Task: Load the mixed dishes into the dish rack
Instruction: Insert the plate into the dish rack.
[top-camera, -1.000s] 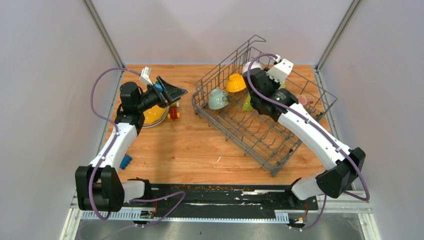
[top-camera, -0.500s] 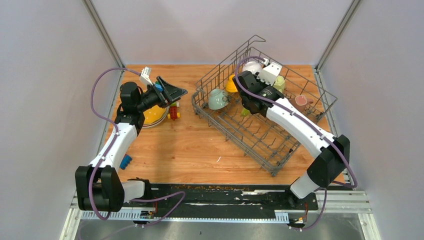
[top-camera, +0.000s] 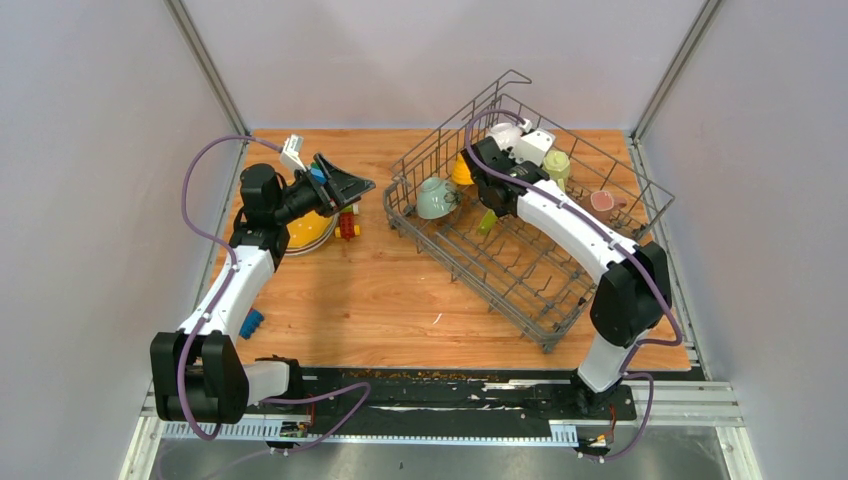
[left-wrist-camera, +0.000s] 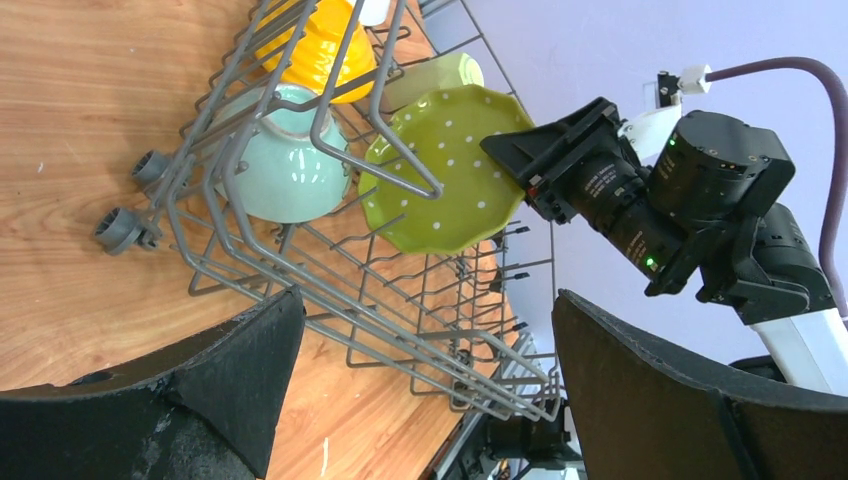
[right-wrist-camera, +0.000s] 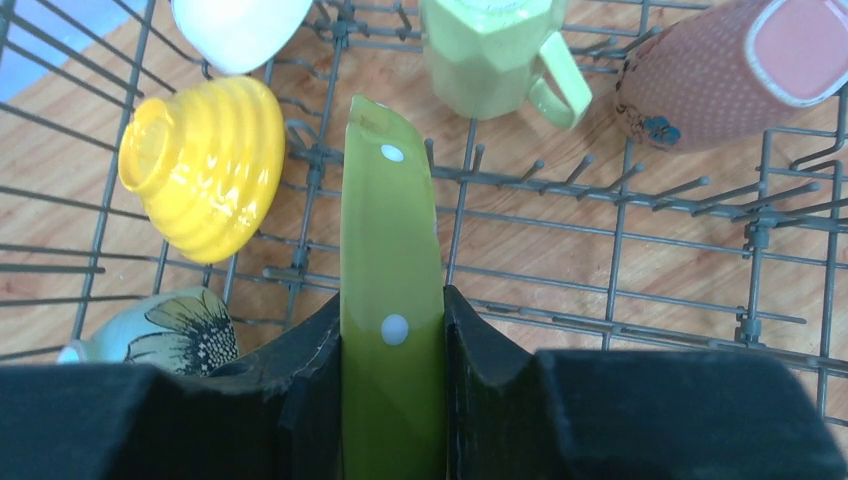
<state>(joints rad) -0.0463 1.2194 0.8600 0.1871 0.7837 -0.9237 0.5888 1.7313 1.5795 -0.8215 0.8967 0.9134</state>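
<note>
5 dishes sit in the dish rack (top-camera: 465, 280): yellow bowl (right-wrist-camera: 200, 170), white bowl (right-wrist-camera: 240, 25), green mug (right-wrist-camera: 490, 50), pink mug (right-wrist-camera: 720, 70) and teal bowl (left-wrist-camera: 285, 160). The right gripper (right-wrist-camera: 392, 310) pinches the green dotted plate (right-wrist-camera: 390, 230) edge-on, centre of its wrist view, over the tines. A yellow plate (top-camera: 310, 232) waits upper left, beside the wide-spread left gripper (top-camera: 345, 185).

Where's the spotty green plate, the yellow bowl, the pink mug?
spotty green plate (left-wrist-camera: 462, 150), left wrist view, dotted face
yellow bowl (right-wrist-camera: 200, 165), right wrist view, ribbed side
pink mug (right-wrist-camera: 725, 80), right wrist view, outer side
</note>
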